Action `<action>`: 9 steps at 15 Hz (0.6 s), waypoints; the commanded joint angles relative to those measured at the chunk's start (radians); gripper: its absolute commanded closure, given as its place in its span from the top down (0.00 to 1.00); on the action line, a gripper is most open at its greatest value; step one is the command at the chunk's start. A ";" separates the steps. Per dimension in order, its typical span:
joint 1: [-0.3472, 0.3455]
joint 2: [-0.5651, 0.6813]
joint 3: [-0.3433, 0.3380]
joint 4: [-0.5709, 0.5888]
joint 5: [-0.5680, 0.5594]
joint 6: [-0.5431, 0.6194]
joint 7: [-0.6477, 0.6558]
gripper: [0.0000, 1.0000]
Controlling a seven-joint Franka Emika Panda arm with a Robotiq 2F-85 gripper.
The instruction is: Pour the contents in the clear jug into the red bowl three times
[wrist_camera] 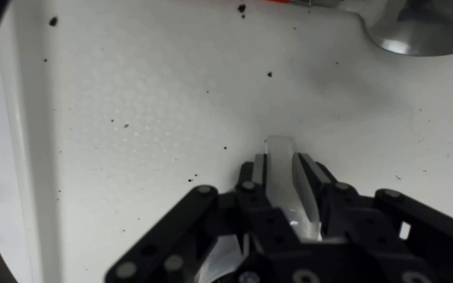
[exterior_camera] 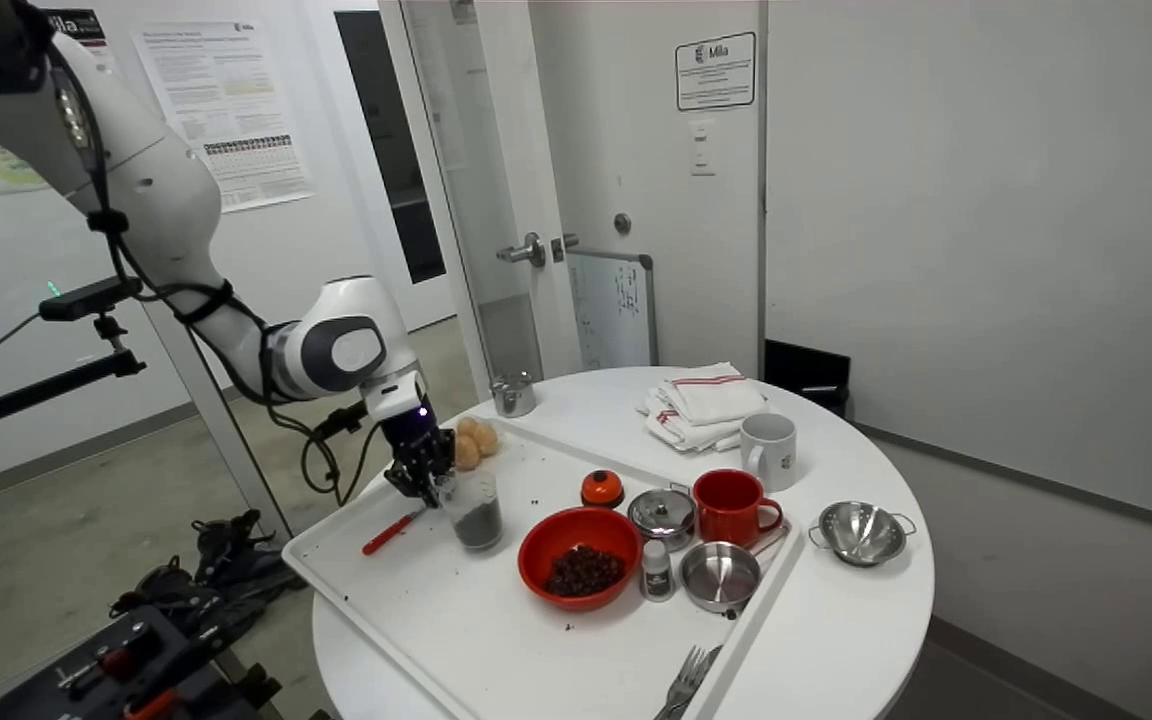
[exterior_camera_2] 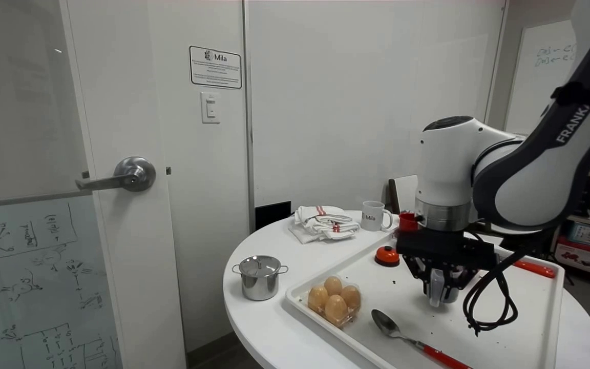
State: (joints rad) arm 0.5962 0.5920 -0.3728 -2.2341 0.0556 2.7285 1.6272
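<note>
Your gripper [wrist_camera: 281,167], narrowed, holds the clear jug [exterior_camera: 476,515] by its handle [wrist_camera: 280,146]; the jug lies between gripper and red bowl [exterior_camera: 564,528] (dark bits [exterior_camera: 586,573] inside), so your pour should carry outward, handle trailing.

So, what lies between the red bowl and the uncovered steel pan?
A small bottle with a dark label stands between the red bowl and the uncovered steel pan, as seen in an exterior view. Whether it touches either is unclear.
</note>
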 commanded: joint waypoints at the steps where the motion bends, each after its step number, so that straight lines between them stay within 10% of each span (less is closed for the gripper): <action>1: -0.021 0.003 0.018 0.041 -0.101 -0.071 0.083 0.11; 3: -0.039 -0.001 0.035 0.049 -0.135 -0.094 0.102 0.48; 9: -0.098 -0.006 0.086 0.064 -0.193 -0.118 0.124 0.86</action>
State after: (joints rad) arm 0.5383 0.5931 -0.3204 -2.1851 -0.0894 2.6370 1.7129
